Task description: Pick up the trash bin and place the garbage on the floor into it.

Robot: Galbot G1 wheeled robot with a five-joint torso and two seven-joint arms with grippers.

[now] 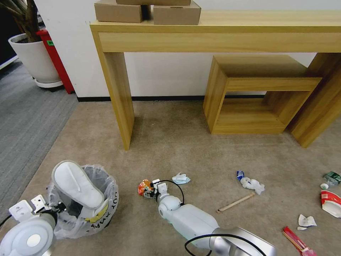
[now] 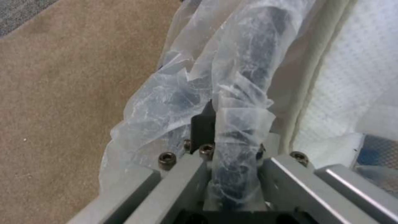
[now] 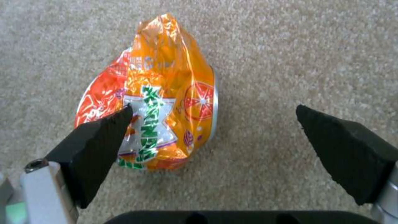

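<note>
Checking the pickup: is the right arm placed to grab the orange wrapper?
Probably yes: the right end effector is open over the orange wrapper, off toward one finger, with nothing between.

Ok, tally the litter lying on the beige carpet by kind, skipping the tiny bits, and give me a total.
Crumpled white paper wads: 3
Crinkly wrappers, one orange, one red: 2
Thin wooden stick: 1
Red-white paper bowl: 1
Green-label bottle: 1
Small blue-white scrap: 1
Total: 9
</note>
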